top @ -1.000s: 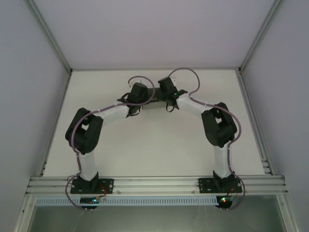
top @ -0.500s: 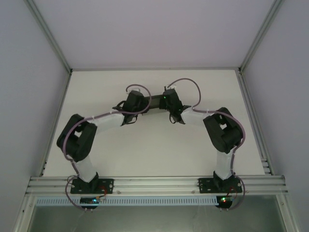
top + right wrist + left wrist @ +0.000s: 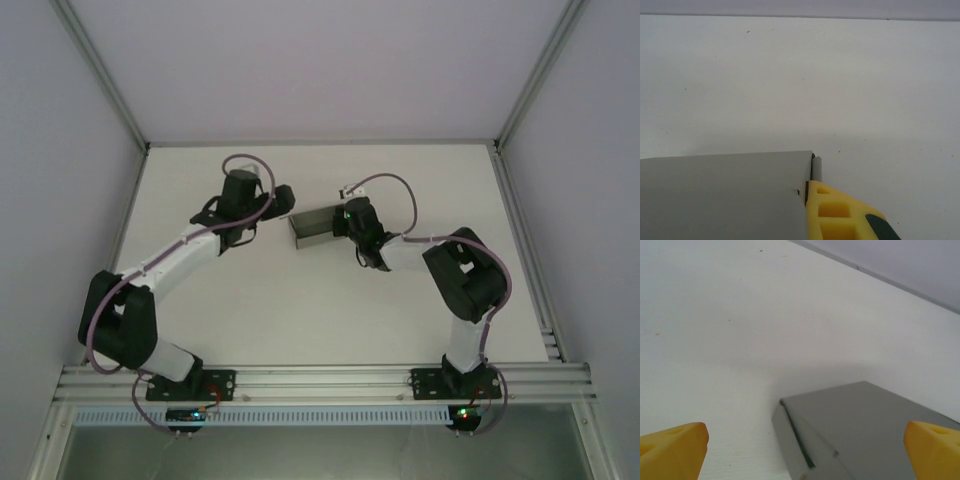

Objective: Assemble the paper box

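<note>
Left arm [image 3: 178, 257], right arm [image 3: 462, 283]: white tubes, chunky black joints, purple cables [image 3: 243, 158] looping off both. Yellow fingers [image 3: 671, 446], one carrying a dark green pad [image 3: 881, 225]. Black bases [image 3: 187, 385], tiny green lights.

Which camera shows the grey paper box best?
The top camera: nearly all of the paper box shows there, though small. The left wrist camera shows one end close up; the right wrist camera, a flat grey side.

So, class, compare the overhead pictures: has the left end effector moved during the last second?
Yes. The left end effector has opened and pulled leftward off the paper box, toward the table's left edge.
</note>
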Controlling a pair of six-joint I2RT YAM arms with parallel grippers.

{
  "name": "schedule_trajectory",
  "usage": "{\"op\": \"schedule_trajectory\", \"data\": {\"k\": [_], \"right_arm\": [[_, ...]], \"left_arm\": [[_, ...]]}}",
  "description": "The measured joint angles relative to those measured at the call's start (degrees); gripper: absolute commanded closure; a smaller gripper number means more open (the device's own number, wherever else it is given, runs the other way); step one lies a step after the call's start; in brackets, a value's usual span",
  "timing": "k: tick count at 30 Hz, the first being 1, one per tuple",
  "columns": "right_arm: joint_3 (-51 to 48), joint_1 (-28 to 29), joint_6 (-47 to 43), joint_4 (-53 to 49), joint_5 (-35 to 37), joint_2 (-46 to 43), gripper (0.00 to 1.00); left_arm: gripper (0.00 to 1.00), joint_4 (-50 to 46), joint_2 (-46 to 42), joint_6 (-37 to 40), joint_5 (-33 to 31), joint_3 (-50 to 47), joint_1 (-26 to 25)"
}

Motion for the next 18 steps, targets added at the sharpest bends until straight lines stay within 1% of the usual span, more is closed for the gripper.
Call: {"op": "schedule_trajectory", "data": {"k": [2,5,10,12,14,16,18], "right_arm": [[-0.3,0.1,-0.4,0.5,0.0,0.0,0.94],[-0.8,0.7,-1.4,1.1,0.3,0.0,0.92],[-2.3,2.0,-2.1,1.4,1.4,-0.9,0.89],[-3.3,2.6,-2.6,1.0,1.9,-1.5,0.85],[-4.0,3.1,-2.9,-0.8,1.9,-1.8,0.78],[-4.7,3.6,-3.1,-3.3,2.1,-2.2,0.76],[-5.9,4.2,-3.1,-6.4,2.3,-3.5,0.71]], "left_arm": [[0.00,0.0,2.7,-0.8,2.5,1.4,1.4],[0.01,0.9,8.2,-2.1,7.4,3.4,2.2],[0.17,2.5,15.5,-4.1,14.4,3.3,2.4],[0.23,4.2,16.7,-5.2,16.9,1.8,2.4],[0.30,5.8,17.1,-6.1,18.8,-0.2,2.4],[0.38,7.7,17.1,-6.8,20.1,-2.0,2.4],[0.47,10.3,17.1,-7.4,20.9,-3.4,2.4]]}}
